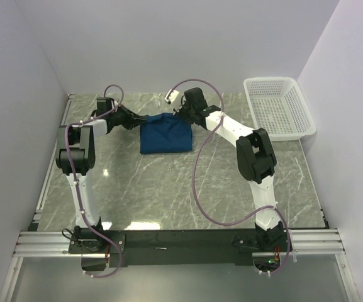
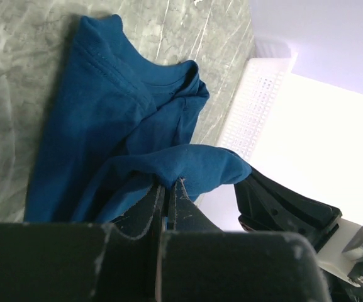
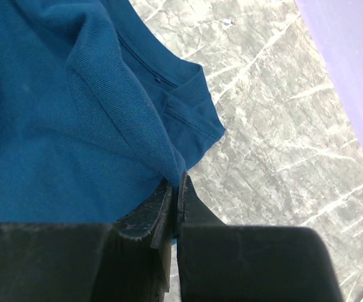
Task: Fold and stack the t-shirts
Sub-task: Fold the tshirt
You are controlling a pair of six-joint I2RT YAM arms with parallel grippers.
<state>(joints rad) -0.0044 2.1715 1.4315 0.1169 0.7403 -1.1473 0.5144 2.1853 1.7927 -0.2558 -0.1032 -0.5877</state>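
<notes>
The white basket (image 1: 268, 81) is sitting on the table (image 1: 168, 182). Left of the basket, well apart, the blue shirt (image 1: 165, 133) is lying in a folded, bunched square. My left gripper (image 2: 167, 189) is pinching a raised fold tight. My right gripper (image 3: 176, 182) is squeezing cloth by the collar.
</notes>
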